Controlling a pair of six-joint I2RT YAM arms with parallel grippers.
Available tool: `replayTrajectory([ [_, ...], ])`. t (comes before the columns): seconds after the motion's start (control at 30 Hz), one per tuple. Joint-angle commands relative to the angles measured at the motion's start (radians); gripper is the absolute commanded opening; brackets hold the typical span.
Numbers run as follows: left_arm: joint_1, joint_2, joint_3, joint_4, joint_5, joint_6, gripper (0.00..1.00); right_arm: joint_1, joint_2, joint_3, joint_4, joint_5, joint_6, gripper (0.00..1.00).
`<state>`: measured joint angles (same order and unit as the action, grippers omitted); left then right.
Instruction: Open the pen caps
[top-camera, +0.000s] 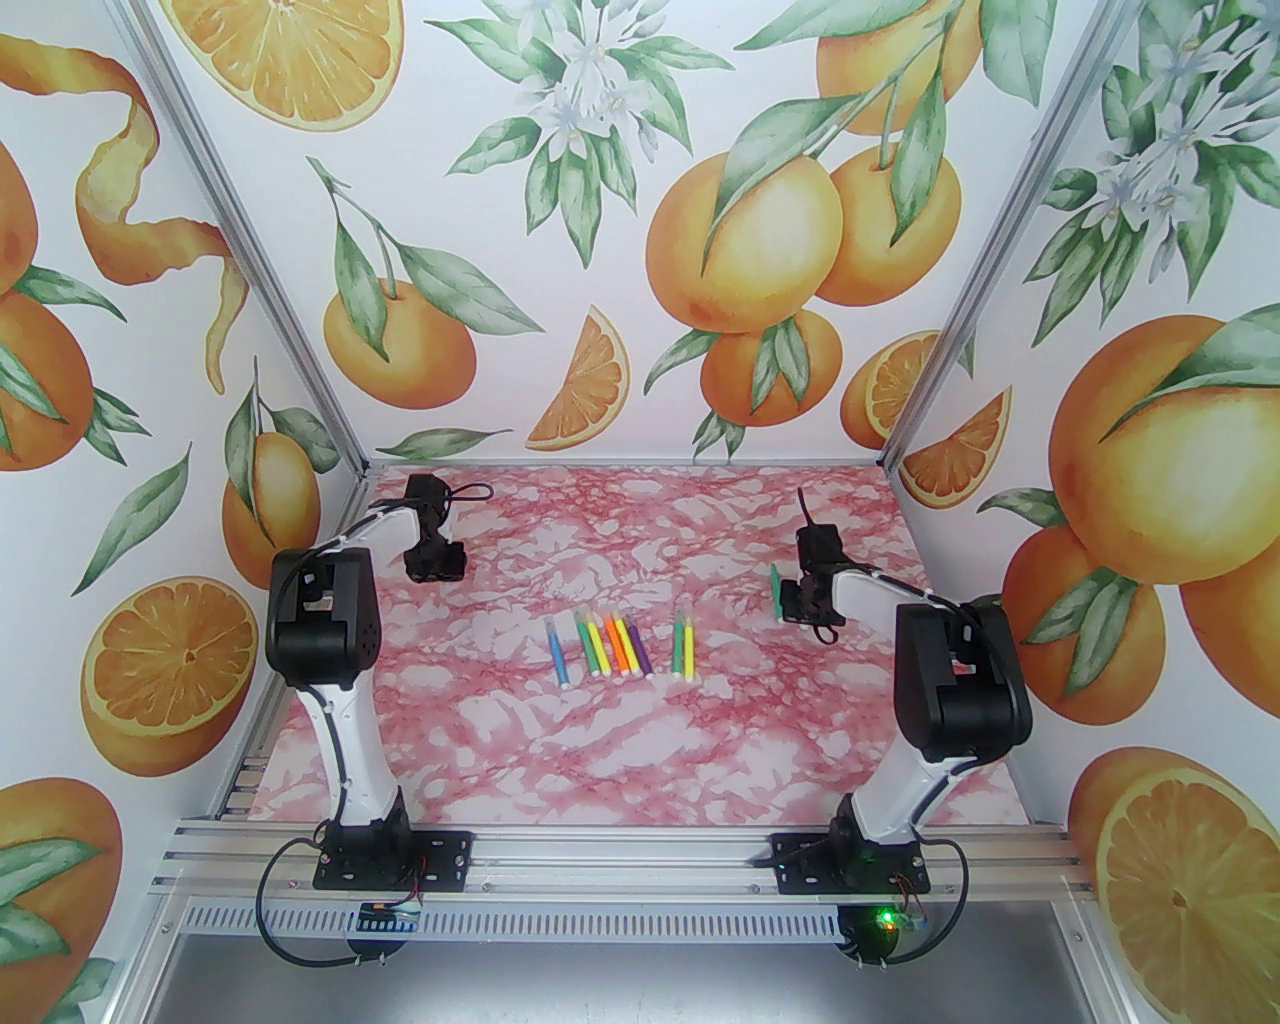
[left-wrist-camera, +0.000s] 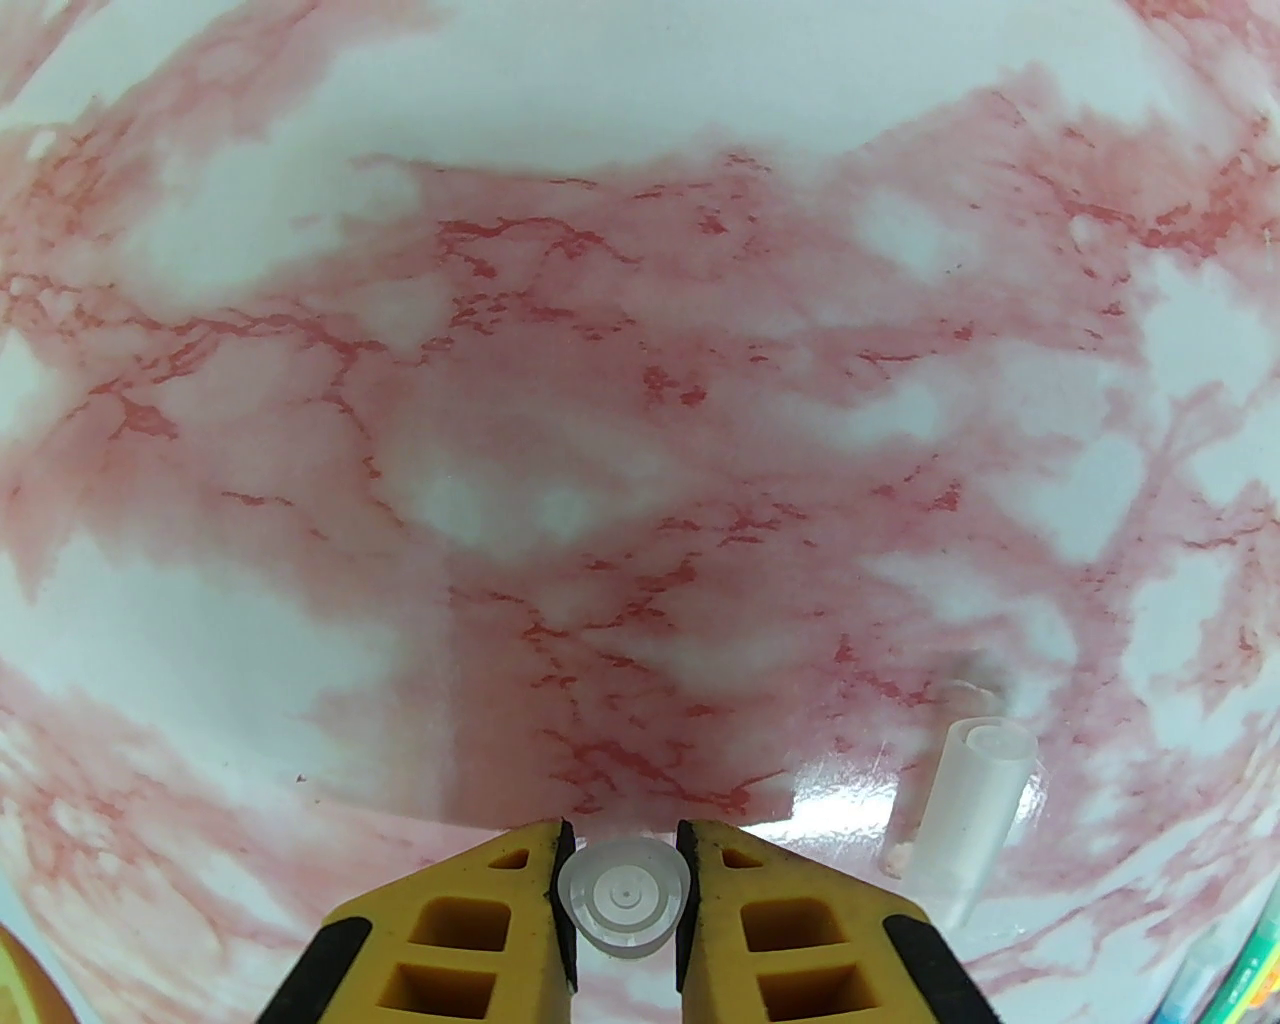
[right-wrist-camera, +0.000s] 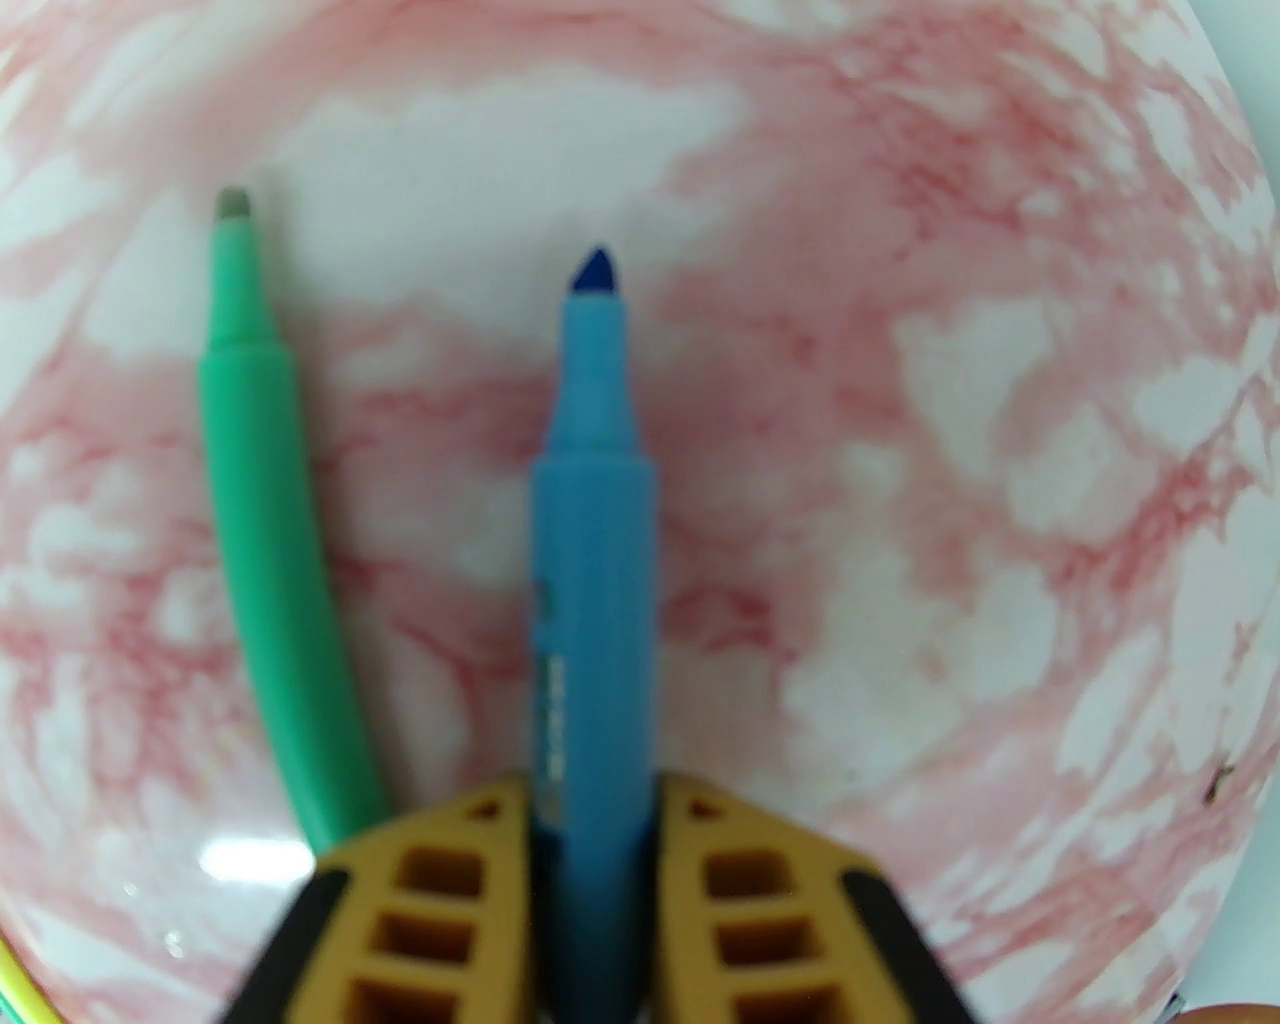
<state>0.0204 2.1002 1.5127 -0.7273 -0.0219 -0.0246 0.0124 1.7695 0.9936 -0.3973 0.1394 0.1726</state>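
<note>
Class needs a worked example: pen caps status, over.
Left gripper shut on clear cap. Right gripper shut on uncapped blue pen. Uncapped green pen lies beside it. Centre: row of pens waiting.

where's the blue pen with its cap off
In the right wrist view, the blue pen is clamped in the right pincer, tip bared, just right of the green pen.

A: Any lettering you can read anywhere?

B: Nothing legible. The blue pen (right-wrist-camera: 590, 560) carries a line of pale print along its barrel, just ahead of the right gripper (right-wrist-camera: 595, 800).

A: Can you make out a brand or a number in it?

B: No. It is too blurred. It shows only as small pale marks running lengthwise down the barrel's left side.
</note>
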Motion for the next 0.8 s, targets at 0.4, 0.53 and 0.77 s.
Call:
replayTrajectory([
  [0.4,0.003,-0.001,-0.031,0.022,0.069,-0.018,0.34,-0.007,0.025,0.024,-0.019,-0.003,0.014,0.25],
  [0.53,0.003,-0.034,-0.048,0.041,0.065,-0.024,0.37,-0.007,0.030,0.026,-0.018,-0.005,0.013,0.27],
  [0.77,0.003,-0.113,-0.096,0.096,0.080,-0.032,0.46,-0.007,0.022,0.025,-0.021,-0.006,0.013,0.31],
])
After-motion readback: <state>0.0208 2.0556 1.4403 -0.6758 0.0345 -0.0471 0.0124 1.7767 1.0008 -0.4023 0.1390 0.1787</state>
